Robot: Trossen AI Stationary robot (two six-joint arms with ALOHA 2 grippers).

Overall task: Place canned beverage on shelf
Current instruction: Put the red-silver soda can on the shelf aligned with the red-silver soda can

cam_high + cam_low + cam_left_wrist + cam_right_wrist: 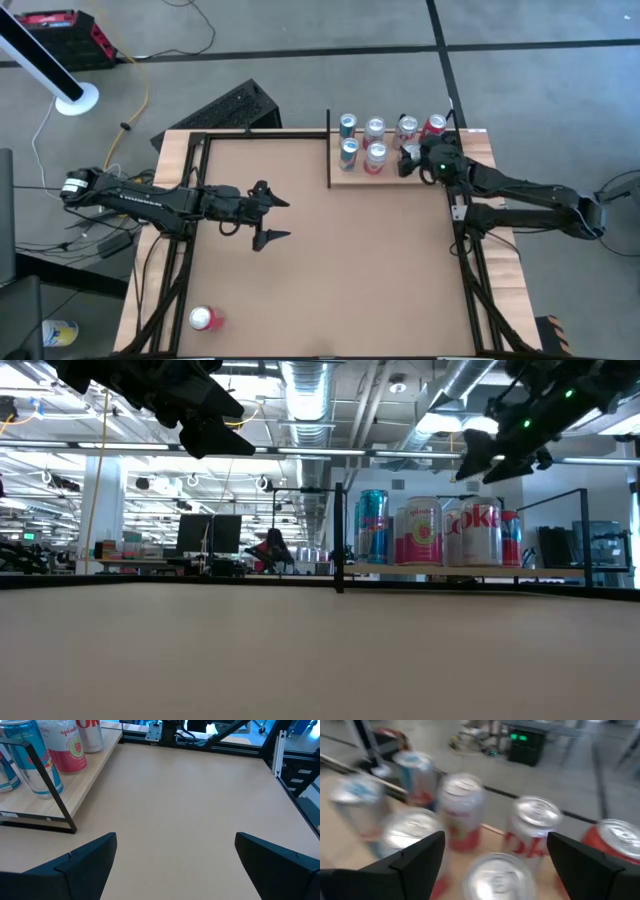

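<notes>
The shelf (392, 178) is a pale wood panel with black posts at the table's far right. Several cans stand upright on it: blue ones (348, 125), pink-and-white ones (375, 155) and red-and-white cola cans (433, 125). My right gripper (496, 840) hovers open over the shelf's right part. Its fingers are spread wide above and to either side of a silver can top (495, 870), clear of it in the low view (490, 460). My left gripper (283, 219) waits open above the table's left middle. One red can (205, 318) stands on the table near its front left corner.
A black post and rail (47, 785) edge the shelf's left side. Black frame rails (465, 230) run along the table's right and left edges. Bare brown tabletop (350, 270) spreads between the arms. A black case (230, 105) sits beyond the far edge.
</notes>
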